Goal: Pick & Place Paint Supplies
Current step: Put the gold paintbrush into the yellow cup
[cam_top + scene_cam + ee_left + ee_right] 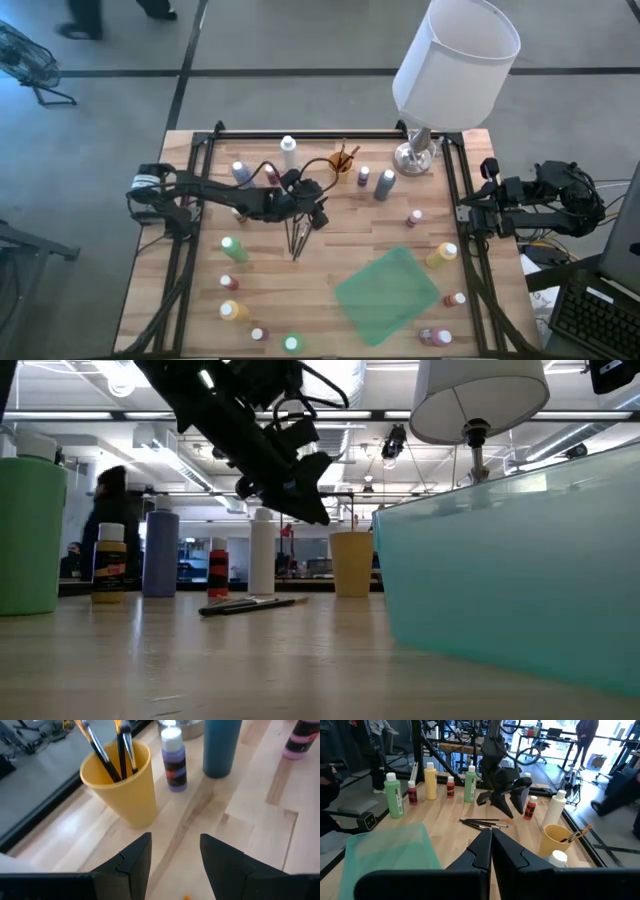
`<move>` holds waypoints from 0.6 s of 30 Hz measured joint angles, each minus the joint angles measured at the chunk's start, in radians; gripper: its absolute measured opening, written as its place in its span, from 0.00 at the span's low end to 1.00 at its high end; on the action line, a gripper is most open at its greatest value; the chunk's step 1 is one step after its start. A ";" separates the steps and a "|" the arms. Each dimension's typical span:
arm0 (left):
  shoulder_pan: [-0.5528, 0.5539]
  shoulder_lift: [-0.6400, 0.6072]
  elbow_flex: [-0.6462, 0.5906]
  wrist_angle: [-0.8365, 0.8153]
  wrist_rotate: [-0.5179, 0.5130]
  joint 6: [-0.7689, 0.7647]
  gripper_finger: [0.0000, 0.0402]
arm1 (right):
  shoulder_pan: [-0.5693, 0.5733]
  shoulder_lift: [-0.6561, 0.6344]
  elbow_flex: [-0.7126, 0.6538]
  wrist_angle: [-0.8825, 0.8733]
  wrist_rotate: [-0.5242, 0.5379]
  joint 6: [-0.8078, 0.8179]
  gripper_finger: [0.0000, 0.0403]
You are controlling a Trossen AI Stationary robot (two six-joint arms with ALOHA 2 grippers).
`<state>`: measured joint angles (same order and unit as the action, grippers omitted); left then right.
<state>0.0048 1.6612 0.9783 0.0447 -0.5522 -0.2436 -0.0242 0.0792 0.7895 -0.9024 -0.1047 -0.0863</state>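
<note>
My left gripper's point(318, 214) fingers point(131, 865) stand parted and empty above the brushes point(298, 238); descending off-centre, I risk scattering them toward the cup point(342, 163).

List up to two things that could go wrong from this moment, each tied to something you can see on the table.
1. The left hand hangs open and empty above the loose brushes; coming down off-centre, it could scatter them rather than grip one.
2. The yellow cup holding brushes and a purple paint bottle stand close ahead of that hand; a forward sweep might tip them.
</note>
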 joint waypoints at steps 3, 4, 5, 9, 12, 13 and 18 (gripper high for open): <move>0.000 0.026 -0.001 -0.002 0.000 -0.023 0.43 | 0.000 0.000 0.000 0.000 0.000 0.000 0.02; 0.000 0.034 -0.001 -0.001 0.000 -0.030 0.43 | 0.000 0.000 0.000 0.000 0.000 0.000 0.02; 0.000 0.042 -0.001 -0.002 0.001 -0.038 0.43 | 0.000 0.000 0.000 0.000 0.000 0.000 0.02; 0.000 0.067 -0.001 -0.002 0.011 -0.062 0.43 | 0.000 0.000 0.000 0.000 0.000 0.000 0.02; 0.000 0.082 -0.001 -0.002 0.011 -0.073 0.43 | 0.000 0.000 0.000 0.000 0.000 0.000 0.02; 0.000 0.087 -0.001 -0.003 0.011 -0.076 0.43 | 0.000 0.000 0.000 0.000 0.000 0.000 0.02; 0.000 0.115 -0.001 0.000 0.010 -0.099 0.43 | 0.000 0.000 0.000 0.000 0.000 0.000 0.02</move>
<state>0.0051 1.7760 0.9771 0.0443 -0.5417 -0.3429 -0.0242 0.0792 0.7895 -0.9024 -0.1047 -0.0863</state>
